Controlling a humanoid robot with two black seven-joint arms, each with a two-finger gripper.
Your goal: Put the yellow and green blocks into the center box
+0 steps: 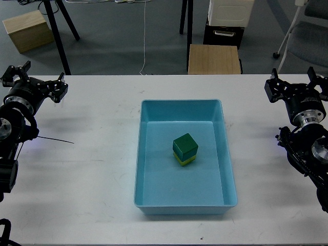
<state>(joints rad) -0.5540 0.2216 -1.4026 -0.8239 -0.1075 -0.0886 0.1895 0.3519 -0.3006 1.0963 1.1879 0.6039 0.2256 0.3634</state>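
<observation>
A green block (184, 145) sits on top of a yellow block (186, 160) inside the light blue box (146, 154) at the table's centre. My left gripper (33, 82) is at the far left edge of the table, fingers spread, open and empty. My right gripper (298, 84) is at the far right edge, fingers spread, open and empty. Both are far from the box.
The white table (87, 179) holds only the box. Behind it stand a wooden stool (213, 59), a black tripod leg (59, 31), a wooden crate (28, 31), a white-and-black case (228, 23) and a chair (307, 36).
</observation>
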